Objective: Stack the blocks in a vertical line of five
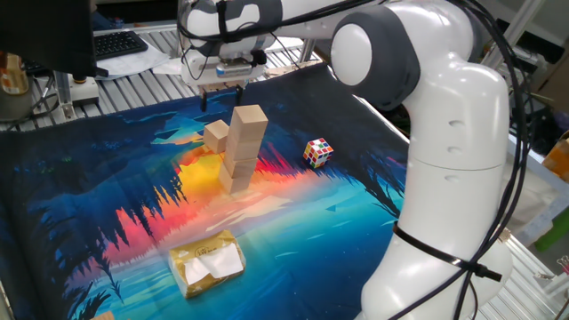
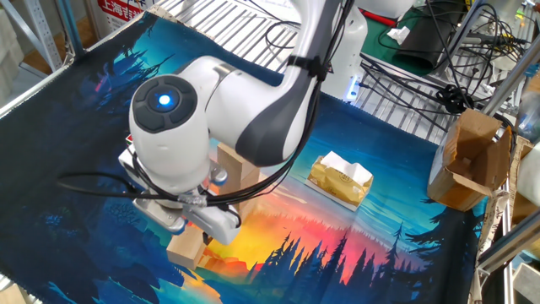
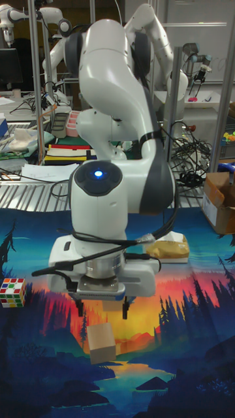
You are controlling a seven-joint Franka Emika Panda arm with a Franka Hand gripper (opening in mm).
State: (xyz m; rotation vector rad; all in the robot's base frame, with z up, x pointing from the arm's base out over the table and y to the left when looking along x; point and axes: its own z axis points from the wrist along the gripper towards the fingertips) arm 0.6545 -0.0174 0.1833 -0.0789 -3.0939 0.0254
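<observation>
A tilted stack of tan wooden blocks (image 1: 242, 149) stands mid-cloth; it also shows behind the arm as the stack (image 2: 240, 163). One loose block (image 1: 215, 136) lies just left of and behind it, seen too as the loose block (image 3: 102, 341) and, half hidden by the hand, the loose block (image 2: 187, 247). My gripper (image 3: 102, 309) hovers right above this loose block, open and empty, with a finger on each side and a gap down to the block's top. From the side, the gripper (image 1: 220, 94) hangs behind and above the loose block.
A multicoloured puzzle cube (image 1: 318, 152) sits right of the stack, also the cube (image 3: 12, 292). A yellowish wrapped packet (image 1: 207, 262) lies near the cloth's front, also the packet (image 2: 339, 179). A cardboard box (image 2: 472, 160) stands on the cloth's corner. The arm's bulk leans over the stack.
</observation>
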